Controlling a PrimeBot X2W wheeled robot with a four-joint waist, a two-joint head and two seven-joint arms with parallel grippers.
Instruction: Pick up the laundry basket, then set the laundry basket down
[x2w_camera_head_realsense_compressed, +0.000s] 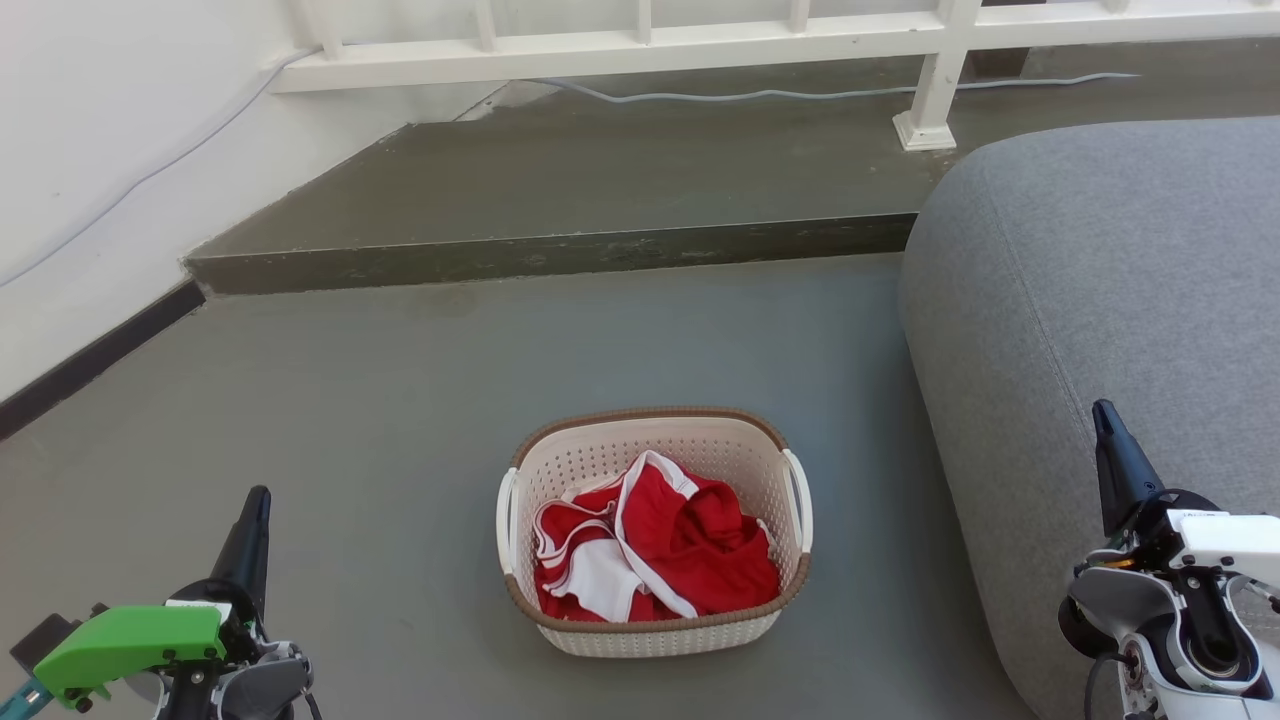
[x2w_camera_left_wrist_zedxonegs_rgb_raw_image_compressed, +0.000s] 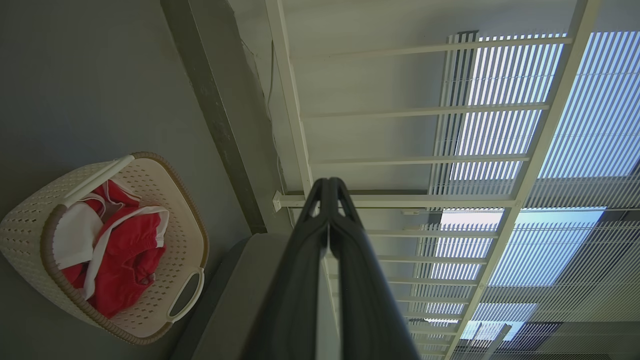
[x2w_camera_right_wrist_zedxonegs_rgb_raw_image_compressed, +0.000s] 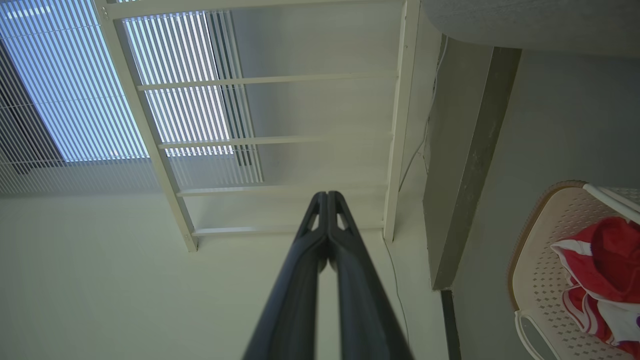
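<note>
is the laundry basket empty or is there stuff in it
Not empty: crumpled red-and-white clothing lies inside the laundry basket, covering most of its bottom and staying below the brown rim.

Home, grey sofa (x2w_camera_head_realsense_compressed: 1120, 300), white railing (x2w_camera_head_realsense_compressed: 620, 45)

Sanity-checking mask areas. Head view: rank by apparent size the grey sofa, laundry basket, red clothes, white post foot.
1. Grey fabric sofa, cut off by the frame.
2. Cream-white perforated plastic laundry basket.
3. Red-and-white clothes inside it.
4. White railing post foot; farther away, so true size unsure.
</note>
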